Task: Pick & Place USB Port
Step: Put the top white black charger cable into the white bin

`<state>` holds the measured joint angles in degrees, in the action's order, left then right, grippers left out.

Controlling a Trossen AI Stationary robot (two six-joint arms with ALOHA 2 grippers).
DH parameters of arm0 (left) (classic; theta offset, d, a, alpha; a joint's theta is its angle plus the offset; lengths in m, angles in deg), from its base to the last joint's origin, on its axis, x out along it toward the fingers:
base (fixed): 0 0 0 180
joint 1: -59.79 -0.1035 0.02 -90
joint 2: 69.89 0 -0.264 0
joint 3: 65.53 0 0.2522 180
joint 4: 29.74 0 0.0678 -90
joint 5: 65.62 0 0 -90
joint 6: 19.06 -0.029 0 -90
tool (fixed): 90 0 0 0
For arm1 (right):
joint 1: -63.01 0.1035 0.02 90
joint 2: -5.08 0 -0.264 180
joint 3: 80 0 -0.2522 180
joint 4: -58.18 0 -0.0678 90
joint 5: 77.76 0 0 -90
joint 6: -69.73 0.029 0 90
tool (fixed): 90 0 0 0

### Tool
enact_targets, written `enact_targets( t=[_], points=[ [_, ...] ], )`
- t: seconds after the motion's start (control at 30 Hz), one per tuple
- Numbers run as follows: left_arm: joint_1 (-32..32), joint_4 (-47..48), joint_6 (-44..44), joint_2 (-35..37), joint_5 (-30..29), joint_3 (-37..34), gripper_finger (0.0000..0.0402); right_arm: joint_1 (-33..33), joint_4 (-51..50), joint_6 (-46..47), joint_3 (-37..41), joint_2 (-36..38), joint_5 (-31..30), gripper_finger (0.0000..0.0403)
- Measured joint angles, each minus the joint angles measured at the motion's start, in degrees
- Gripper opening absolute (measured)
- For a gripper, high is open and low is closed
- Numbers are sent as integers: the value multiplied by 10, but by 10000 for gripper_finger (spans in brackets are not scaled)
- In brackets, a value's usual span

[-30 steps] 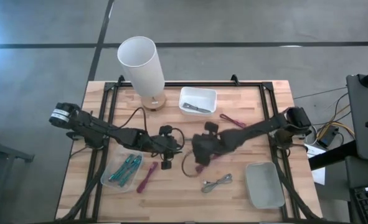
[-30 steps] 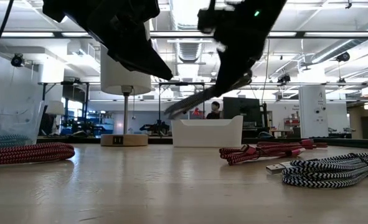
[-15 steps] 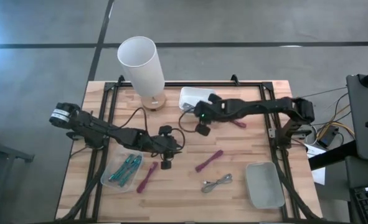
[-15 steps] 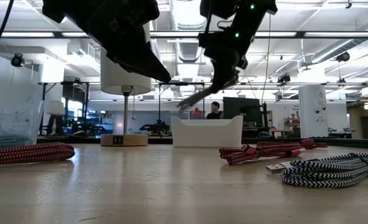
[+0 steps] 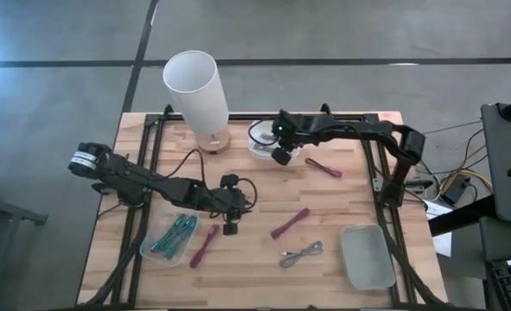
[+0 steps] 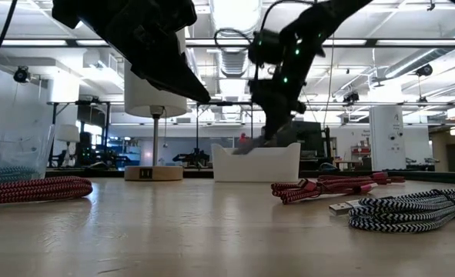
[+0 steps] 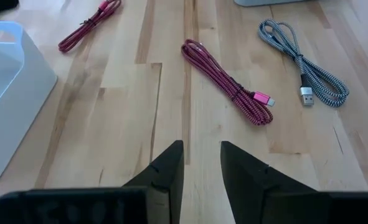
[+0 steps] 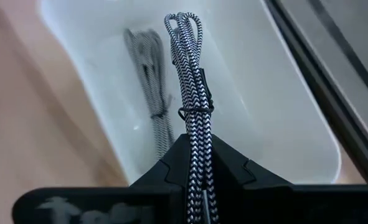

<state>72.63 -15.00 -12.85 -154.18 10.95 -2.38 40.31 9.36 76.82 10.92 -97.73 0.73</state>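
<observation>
A light butcher-block table (image 5: pixel 341 203) is carrying a white-shaded lamp (image 5: pixel 196 91), a white bin (image 5: pixel 262 149), a grey tray (image 5: pixel 366 257), a clear tray (image 5: pixel 170 240), three magenta cables (image 5: pixel 290 223) (image 5: pixel 322 167) (image 5: pixel 204 245) and a black-and-white braided cable (image 5: pixel 301 254).

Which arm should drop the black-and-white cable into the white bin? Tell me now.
Right. Its hand is shut on the black-and-white cable, directly over the white bin. The left hand is empty, mid-table.
</observation>
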Motion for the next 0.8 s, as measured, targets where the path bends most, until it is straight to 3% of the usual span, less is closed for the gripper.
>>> enact_targets(
  t=[0.47, 0.8],
  points=[
    [0, -1, -1, 0, 0, 0, 103, -8, 90, -23, 0, -67, 18, 36],
    [0, 0, 0, 0, 0, 0, 103, -14, 90, -31, 0, -122, 26, 40]
  ],
)
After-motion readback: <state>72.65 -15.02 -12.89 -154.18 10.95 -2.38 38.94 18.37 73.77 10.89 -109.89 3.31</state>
